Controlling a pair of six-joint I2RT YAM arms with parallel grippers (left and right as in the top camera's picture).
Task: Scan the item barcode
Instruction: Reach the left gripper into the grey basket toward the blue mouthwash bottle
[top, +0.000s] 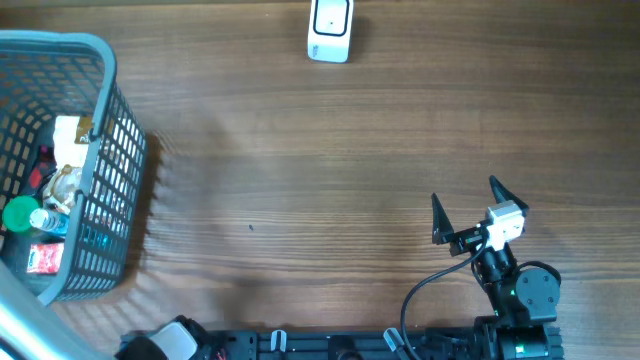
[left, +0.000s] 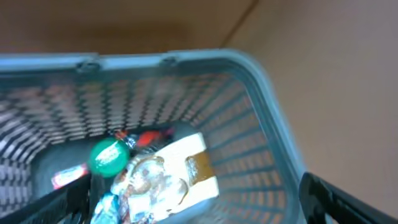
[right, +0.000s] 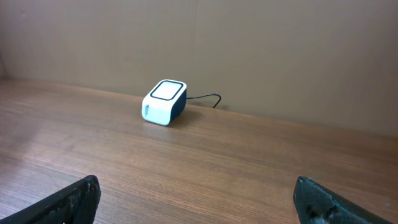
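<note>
**Left pincer (left: 189, 185) and right pincer (top: 464, 190) both spread and empty; goods lie in the basket (top: 115, 170).**
The grey basket sits at the surface's (top: 300, 200) left edge, holding a cream box (left: 193, 165), a green-capped bottle (left: 109, 155) and a red packet (top: 43, 258) (the rest is too blurred to name). The left pincer hangs above them. The white scanner (top: 329, 30) stands mid far edge, and the right pincer is near the near right corner.

Shows brown wood grain across the table (top: 300, 150), smooth with a soft sheen. Reads as moulded grey-blue plastic lattice on the basket (top: 122, 170), matt. Gleams smooth in white and dark plastic on the scanner (right: 165, 101), with a dull black cable (right: 208, 98) behind. Crinkles shiny, like clear film, on a wrapper (left: 146, 182) beside a green plastic lid (left: 107, 157).
</note>
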